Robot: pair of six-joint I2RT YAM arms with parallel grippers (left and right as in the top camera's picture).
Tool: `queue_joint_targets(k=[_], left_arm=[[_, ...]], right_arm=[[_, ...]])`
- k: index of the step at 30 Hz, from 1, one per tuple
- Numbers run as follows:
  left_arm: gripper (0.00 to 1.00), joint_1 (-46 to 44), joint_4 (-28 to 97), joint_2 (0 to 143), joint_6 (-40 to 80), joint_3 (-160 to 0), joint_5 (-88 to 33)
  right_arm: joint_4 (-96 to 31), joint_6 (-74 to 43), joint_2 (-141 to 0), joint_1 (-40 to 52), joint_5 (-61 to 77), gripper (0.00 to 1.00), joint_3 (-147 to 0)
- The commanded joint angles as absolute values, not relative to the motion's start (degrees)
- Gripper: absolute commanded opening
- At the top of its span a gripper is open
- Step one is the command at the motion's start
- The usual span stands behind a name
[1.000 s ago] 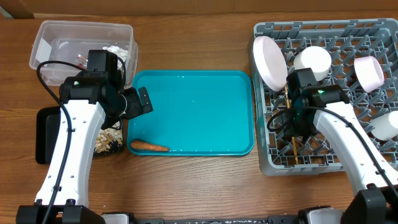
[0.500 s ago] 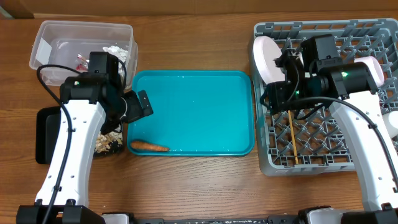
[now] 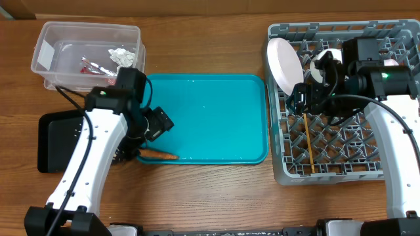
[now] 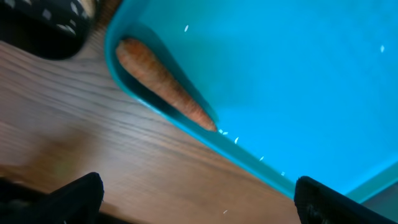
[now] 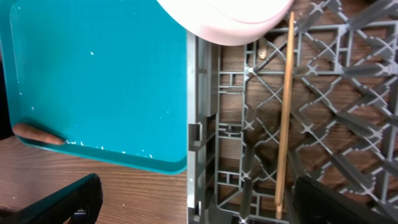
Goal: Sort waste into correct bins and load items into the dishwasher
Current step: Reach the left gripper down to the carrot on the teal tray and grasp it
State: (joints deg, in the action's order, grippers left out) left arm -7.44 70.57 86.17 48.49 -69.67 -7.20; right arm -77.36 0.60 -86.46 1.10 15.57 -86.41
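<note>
Step in hand: picking up the carrot (image 4: 165, 84), by my reading the last waste outside a bin.
Carrot: lies in the near-left corner of the teal tray (image 4: 292, 68), lengthwise along the rim and touching the wall.
Left gripper (image 4: 199, 190): hovers over that corner, fingers spread wide, nothing between them.
Right gripper (image 5: 199, 193): over the left part of the rack (image 5: 205, 124), wide open and empty.
Destination: probably the black tray (image 3: 56, 141), just beside the teal tray's left edge; the tub (image 3: 49, 39) holds the wrapper (image 3: 92, 64) and foil ball (image 3: 121, 55).
Rack: the chopsticks (image 5: 285, 112) lie flat on the grid and the plate (image 3: 285, 62) stands at the left edge.
Approach: shift over the carrot's thick end, then descend straight.
Wrist: turn so the jaws close across the carrot's width, not along it.
Finger room: the rim-side finger has little space, since the carrot hugs the wall; taking it nearer the thick end, or nudging it inward first, may help.
Grip: close gently; the tapered shape could roll or squirt out.
Lift: rise above the rim before moving left.
Risk: a finger catching the rim and dragging the teal tray.
Release: low over the black tray, so the carrot does not bounce onto the table (image 4: 74, 143).
</note>
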Motion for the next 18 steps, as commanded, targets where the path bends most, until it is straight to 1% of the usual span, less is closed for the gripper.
queue_joint_targets(k=[1,7,18], left_arm=[[1.00,-7.9,66.5,86.6,57.1,-65.0,-9.3],[1.00,-7.9,55.9,86.6,58.4,-58.5,-8.6],[1.00,-7.9,46.3,86.6,61.4,-49.9,-8.2]], right_arm=[[-77.3,0.4,-85.6,0.6,15.0,1.00,-87.5],[-77.3,0.4,-85.6,0.6,15.0,1.00,-87.5],[-77.3,0.4,-85.6,0.6,15.0,1.00,-87.4]])
